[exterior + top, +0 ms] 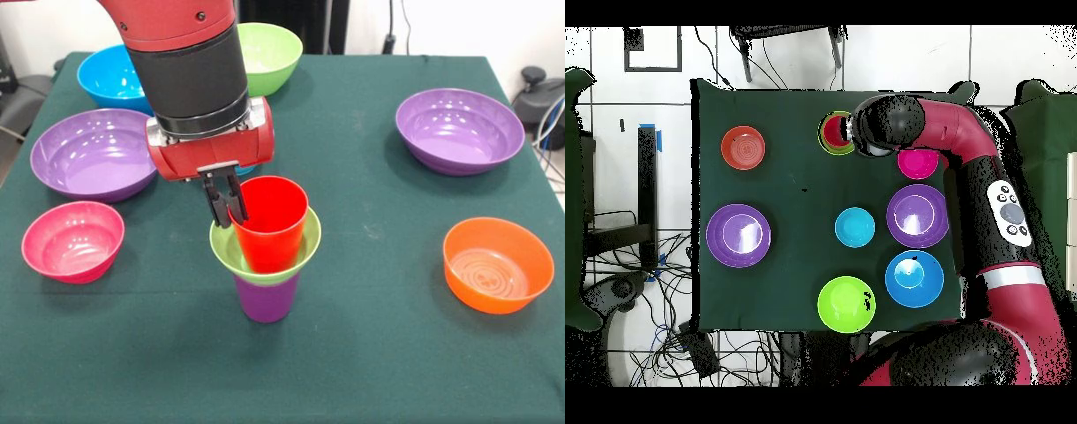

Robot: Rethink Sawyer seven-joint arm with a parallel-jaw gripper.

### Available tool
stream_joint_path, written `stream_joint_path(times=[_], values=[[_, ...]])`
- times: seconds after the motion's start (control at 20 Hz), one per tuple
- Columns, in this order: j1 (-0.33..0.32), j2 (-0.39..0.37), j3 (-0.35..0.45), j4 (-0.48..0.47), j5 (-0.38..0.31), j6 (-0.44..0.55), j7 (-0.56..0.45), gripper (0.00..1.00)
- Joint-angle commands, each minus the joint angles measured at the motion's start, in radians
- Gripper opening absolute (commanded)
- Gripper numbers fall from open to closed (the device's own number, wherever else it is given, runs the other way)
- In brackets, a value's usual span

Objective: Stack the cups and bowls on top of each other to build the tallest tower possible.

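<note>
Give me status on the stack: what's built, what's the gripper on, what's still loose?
Built: purple cup at the base, small lime green bowl on it, red cup nested in that. In hand: the gripper is closed on the red cup's rim. Left: orange bowl, pink bowl, both wide purple bowls, two blue bowls and the large lime green bowl sit loose.

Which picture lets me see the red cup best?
The front view. There the red cup shows its whole side and rim, sitting in the small green bowl atop the purple cup, with the gripper at its rim. The overhead view shows only its round opening, partly covered by the arm.
</note>
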State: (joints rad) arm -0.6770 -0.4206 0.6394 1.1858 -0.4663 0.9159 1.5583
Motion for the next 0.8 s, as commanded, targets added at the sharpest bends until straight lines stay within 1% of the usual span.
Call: stream_joint_path(times=[0.05,0.8], values=[[-0.002,0.022,0.013,0.036,-0.078,-0.016,-0.247,0.00],[-0.011,0.010,0.009,0.073,-0.077,-0.043,-0.222,0.00]])
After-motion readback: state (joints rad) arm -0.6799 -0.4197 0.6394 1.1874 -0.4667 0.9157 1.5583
